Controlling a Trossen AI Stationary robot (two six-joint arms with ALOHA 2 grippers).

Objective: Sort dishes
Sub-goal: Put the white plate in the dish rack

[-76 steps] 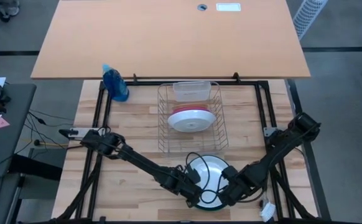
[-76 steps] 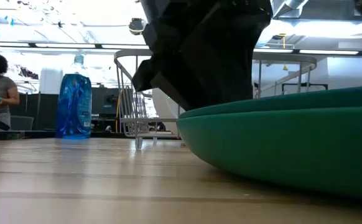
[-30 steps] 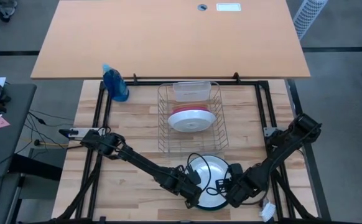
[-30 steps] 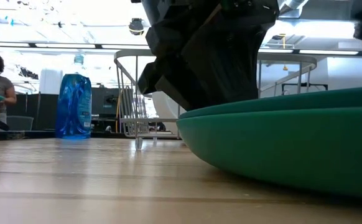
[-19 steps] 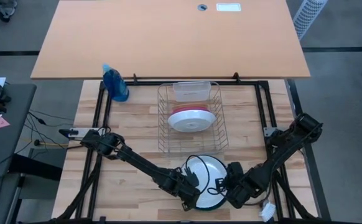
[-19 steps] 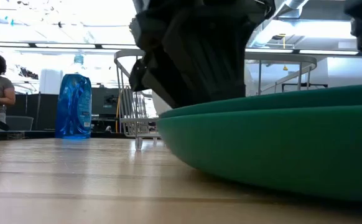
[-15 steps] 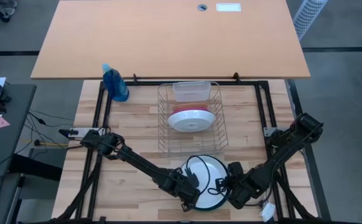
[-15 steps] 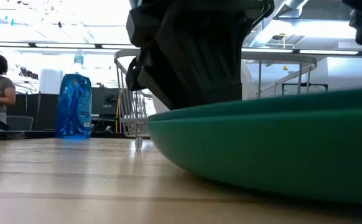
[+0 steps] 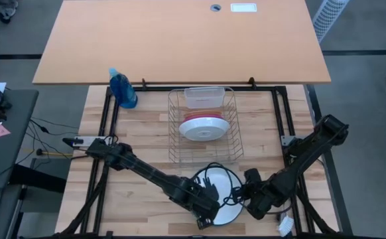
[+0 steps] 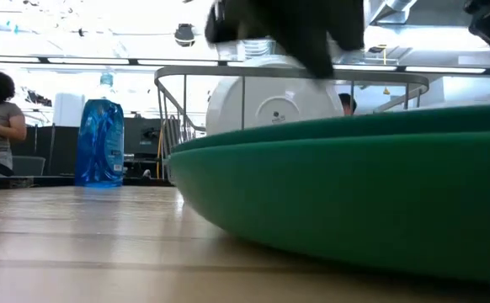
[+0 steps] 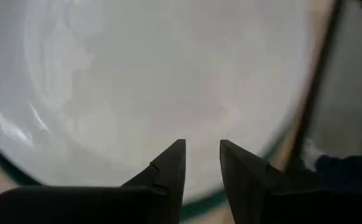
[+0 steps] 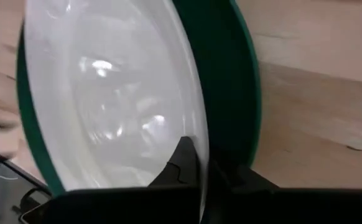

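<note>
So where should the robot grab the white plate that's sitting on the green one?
By its thin rim, from the side. The white plate lies flat inside the green plate, so only its raised edge offers a hold. The right pincer already straddles that rim.

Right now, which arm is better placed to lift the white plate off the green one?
Right, probably. The right tool is already pinching the white plate at its rim, above the green plate. The left tool only hovers over the white plate, open.
</note>
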